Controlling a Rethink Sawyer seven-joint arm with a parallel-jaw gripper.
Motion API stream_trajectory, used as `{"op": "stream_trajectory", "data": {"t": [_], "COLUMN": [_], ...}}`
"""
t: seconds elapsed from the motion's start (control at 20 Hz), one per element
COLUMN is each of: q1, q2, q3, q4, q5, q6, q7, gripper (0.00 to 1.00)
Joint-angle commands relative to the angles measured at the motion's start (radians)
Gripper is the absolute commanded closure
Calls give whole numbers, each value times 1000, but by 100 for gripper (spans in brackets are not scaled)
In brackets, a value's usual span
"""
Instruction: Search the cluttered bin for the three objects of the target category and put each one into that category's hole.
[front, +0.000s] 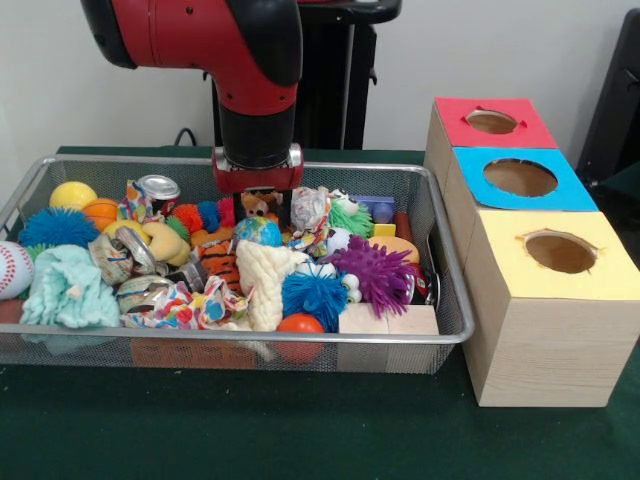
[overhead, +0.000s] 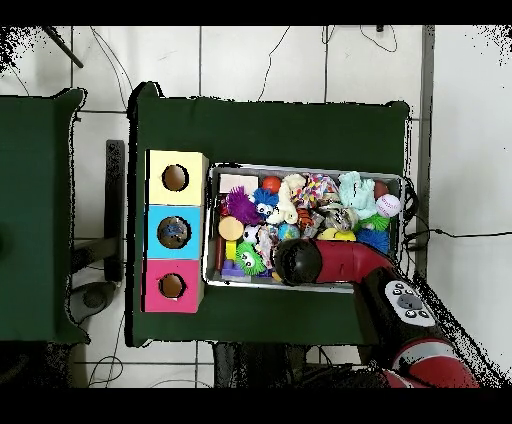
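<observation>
Bottles are eluding us in the bin (front: 452, 330); we are probing slowly, gripper (front: 256, 190) fingers' state impossible to tell.

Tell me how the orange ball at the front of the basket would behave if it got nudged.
The orange ball looks smooth and round, so it would likely roll. It sits wedged between the wooden block and the basket rim, so probably not far.
</observation>
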Motion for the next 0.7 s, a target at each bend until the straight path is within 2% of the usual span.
{"op": "stream_trajectory", "data": {"t": [0.05,0.15,0.35,0.5,0.7], "q1": [18,26,24,16,39], "q2": [116,140,218,255,258], "q3": [28,52,89,108,94], "q4": [-148,-189,-265,-285,-293], "q5": [-61,-54,-49,-48,-46], "q6": [-112,-89,-113,-144,-134], "q7": [53,30,9,11,44], "gripper": [0,0,0,0,0]}}
